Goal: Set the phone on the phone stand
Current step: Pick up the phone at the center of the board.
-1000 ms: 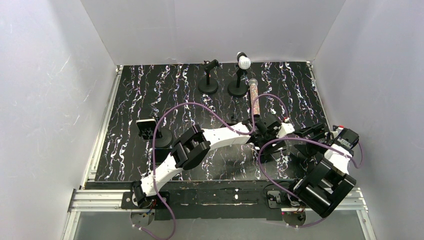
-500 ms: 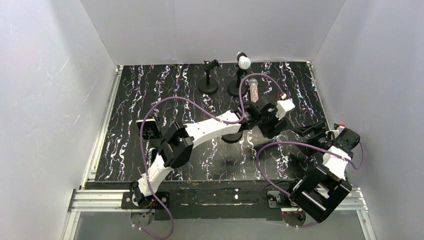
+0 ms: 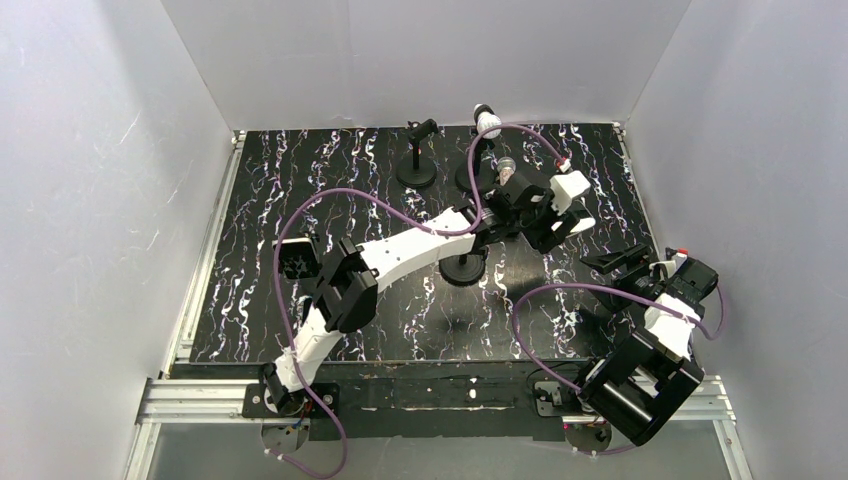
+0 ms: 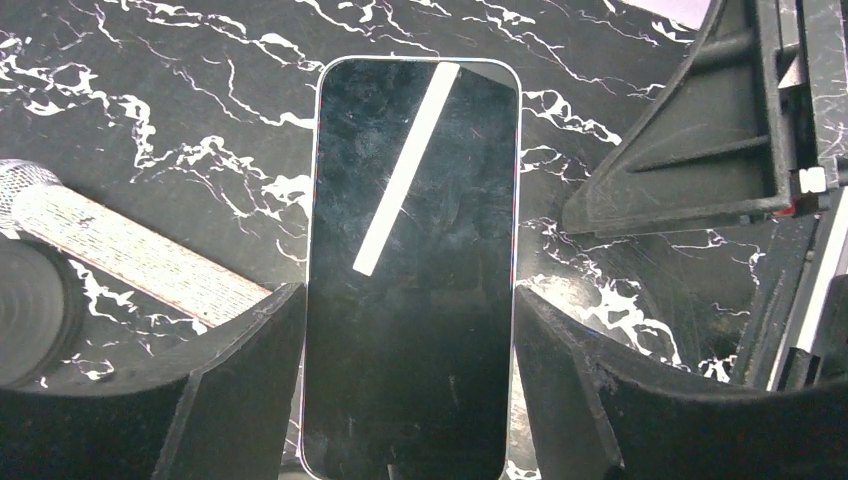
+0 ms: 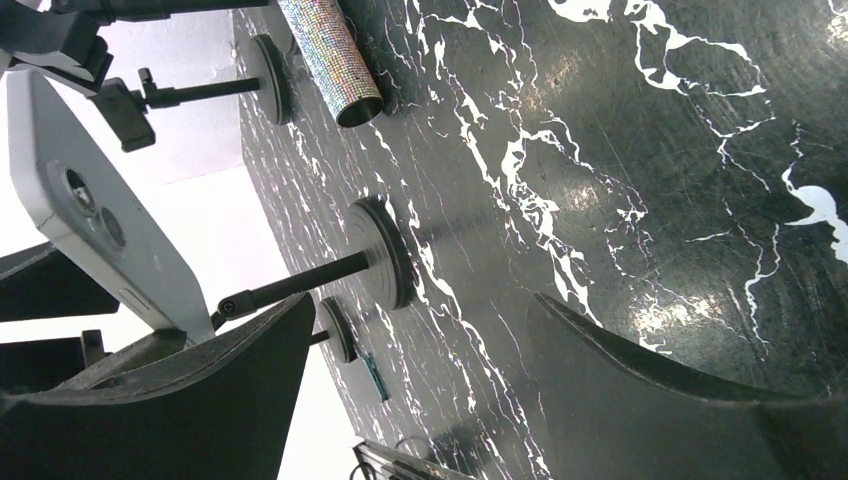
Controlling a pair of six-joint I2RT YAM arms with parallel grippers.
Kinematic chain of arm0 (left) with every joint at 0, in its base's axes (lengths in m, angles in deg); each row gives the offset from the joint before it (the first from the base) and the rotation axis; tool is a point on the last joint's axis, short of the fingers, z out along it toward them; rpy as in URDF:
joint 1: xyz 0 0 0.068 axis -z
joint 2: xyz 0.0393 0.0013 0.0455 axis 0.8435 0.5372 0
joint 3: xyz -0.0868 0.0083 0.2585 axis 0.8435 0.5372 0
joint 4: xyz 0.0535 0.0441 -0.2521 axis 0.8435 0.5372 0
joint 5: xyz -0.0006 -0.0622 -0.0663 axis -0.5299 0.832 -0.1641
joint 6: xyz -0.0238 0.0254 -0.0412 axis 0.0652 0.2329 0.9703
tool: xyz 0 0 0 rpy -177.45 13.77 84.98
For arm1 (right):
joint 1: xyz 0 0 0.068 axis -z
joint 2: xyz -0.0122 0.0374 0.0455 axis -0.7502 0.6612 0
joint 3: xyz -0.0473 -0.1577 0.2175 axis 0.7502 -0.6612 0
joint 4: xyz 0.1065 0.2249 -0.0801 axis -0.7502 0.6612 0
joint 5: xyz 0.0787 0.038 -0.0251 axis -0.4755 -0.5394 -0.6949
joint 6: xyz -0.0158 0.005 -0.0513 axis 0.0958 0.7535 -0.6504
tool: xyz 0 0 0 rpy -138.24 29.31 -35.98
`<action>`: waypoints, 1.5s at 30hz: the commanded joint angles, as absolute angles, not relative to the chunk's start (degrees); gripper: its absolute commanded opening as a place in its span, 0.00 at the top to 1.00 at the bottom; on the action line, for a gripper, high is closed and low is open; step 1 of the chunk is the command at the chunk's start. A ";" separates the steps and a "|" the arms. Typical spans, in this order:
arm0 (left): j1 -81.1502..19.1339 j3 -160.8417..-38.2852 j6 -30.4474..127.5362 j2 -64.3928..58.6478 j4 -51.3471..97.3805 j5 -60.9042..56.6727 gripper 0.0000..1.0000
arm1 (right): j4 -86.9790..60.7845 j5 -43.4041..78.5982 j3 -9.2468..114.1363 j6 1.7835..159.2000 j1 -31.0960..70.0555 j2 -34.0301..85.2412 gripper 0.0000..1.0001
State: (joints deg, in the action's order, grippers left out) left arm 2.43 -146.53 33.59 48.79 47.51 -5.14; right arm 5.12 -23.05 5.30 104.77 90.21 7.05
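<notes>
The phone has its bottom edge cut off by the left wrist frame, and from the top view it can't be made out under the left arm's wrist. The phone stand sits just near-side of the left gripper. Only its disc base shows from above, with the head hidden under the arm. The right wrist view shows the base and rod, but the cradle end can't be made out. A ribbed black part at the right edge of the left wrist view can't be identified. A glitter tube lies on the bench left of the left gripper's fingers, mostly covered by the arm from above. Two far stands stand beyond the gripper, one carrying a white ball. Another stand far left by the elbow holds a dark square item, unclear what. The left gripper is clamped on the phone's long edges, screen facing the wrist camera, and the phone is held off the bench. The right gripper is spread wide with nothing between its fingers, well apart from the phone, whose pale back and lenses show up-left in its view.
</notes>
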 commanded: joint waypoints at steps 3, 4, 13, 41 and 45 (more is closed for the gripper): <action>1.17 -148.91 31.25 45.87 47.41 -7.51 1.00 | 2.13 -25.89 4.72 104.55 90.46 6.22 0.15; 0.83 -149.00 31.35 45.86 47.44 -7.37 1.00 | 1.89 -26.10 4.61 104.56 90.44 6.28 0.15; -3.06 -148.33 33.76 41.07 45.75 -3.89 1.00 | 1.12 -27.67 4.65 103.86 89.94 7.33 0.15; -9.76 -122.51 37.36 6.97 47.40 -7.03 1.00 | 3.37 -17.23 17.82 107.43 67.02 4.69 0.15; -9.71 -114.32 38.58 -0.02 47.55 -9.42 1.00 | 3.89 -16.74 20.35 107.56 62.94 6.14 0.15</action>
